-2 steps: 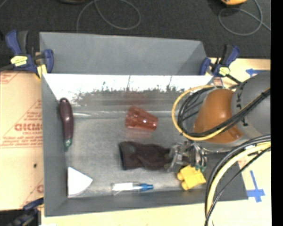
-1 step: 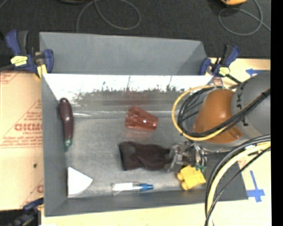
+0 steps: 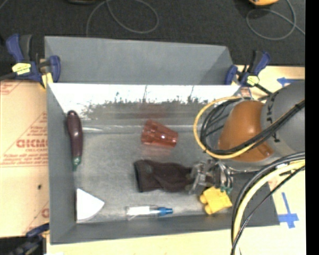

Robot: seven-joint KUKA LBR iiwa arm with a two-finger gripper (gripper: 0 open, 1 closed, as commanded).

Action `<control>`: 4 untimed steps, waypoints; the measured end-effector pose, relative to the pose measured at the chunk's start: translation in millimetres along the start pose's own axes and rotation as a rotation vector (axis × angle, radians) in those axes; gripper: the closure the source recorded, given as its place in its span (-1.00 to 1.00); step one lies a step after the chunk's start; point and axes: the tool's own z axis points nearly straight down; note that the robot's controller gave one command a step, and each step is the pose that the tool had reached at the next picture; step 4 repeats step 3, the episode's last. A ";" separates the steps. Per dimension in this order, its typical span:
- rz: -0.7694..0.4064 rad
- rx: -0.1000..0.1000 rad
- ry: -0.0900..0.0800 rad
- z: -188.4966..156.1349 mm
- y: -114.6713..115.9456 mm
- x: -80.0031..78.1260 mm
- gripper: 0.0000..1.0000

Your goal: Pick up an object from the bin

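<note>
Right, the gripper (image 3: 203,178) is low in the near right part of the bin (image 3: 138,62), at the right end of the dark brown cloth (image 3: 158,176) that lies crumpled mid-floor. The tip looks to be touching the cloth's edge, but I can't tell whether the jaws are released or clenched. I see no cloth between them, so I'm not calling this a grasp.

A yellow block (image 3: 216,201) sits just beside the tip on its near side, and that's my first worry. A small sideways drift could knock it against the near wall, or catch it along with the cloth.

Second worry is the cloth itself. It's limp, so a pinch on one thin fold could slip free on the lift, or the hanging end could sweep the red cup (image 3: 159,134) just beyond it.

The purple eggplant (image 3: 74,134) by the left wall, the white wedge (image 3: 87,203) and the blue-tipped pen (image 3: 149,211) are well apart from the gripper, so I'm not concerned about them.
</note>
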 end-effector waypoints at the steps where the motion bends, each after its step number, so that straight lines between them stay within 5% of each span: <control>1: -0.104 0.000 -0.008 2.0 37.6 -34.2 1.00; 2: -0.104 0.001 -0.008 2.0 37.6 -34.2 1.00; 3: -0.028 -0.001 -0.016 -149.1 36.8 -42.0 1.00; 4: -0.028 -0.001 -0.016 -149.1 36.8 -42.0 1.00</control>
